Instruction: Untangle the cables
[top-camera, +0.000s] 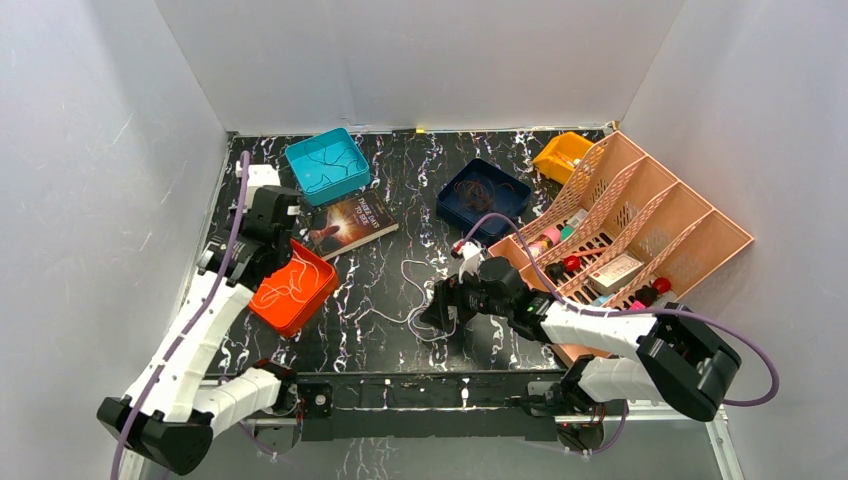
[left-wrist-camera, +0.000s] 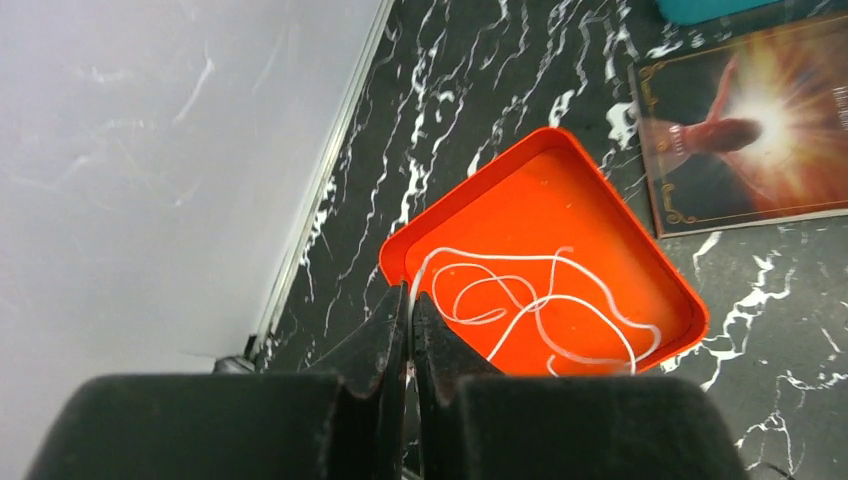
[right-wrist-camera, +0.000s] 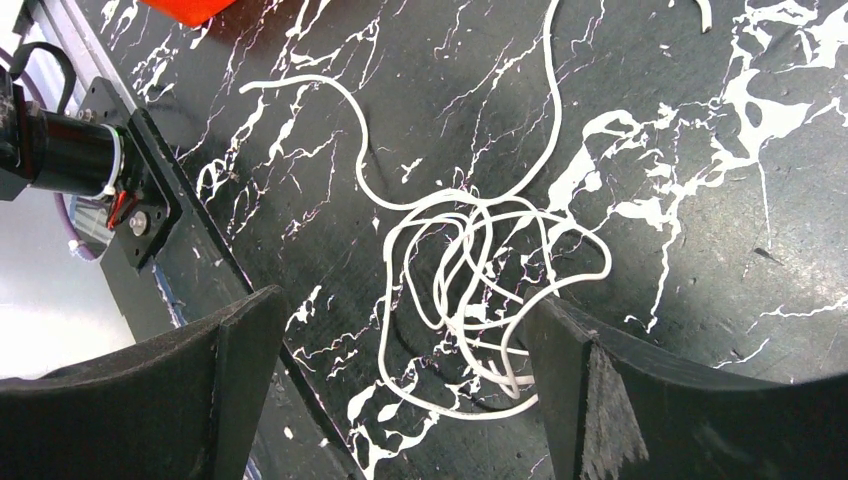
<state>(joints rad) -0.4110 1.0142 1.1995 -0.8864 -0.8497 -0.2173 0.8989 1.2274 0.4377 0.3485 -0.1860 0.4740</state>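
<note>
Two grippers are working over the dark marbled table (top-camera: 400, 165). The right gripper (right-wrist-camera: 400, 335) is hovering with its fingers spread wide, one on either side of a whitish tangle of cables (right-wrist-camera: 470, 280) lying on the table in the middle of the right wrist frame. The left gripper (left-wrist-camera: 410, 330) is pressing its fingers together high above an orange tray (left-wrist-camera: 560, 200). One white cable (left-wrist-camera: 540, 300) is lying looped inside; whether its end is being pinched cannot be told.
</note>
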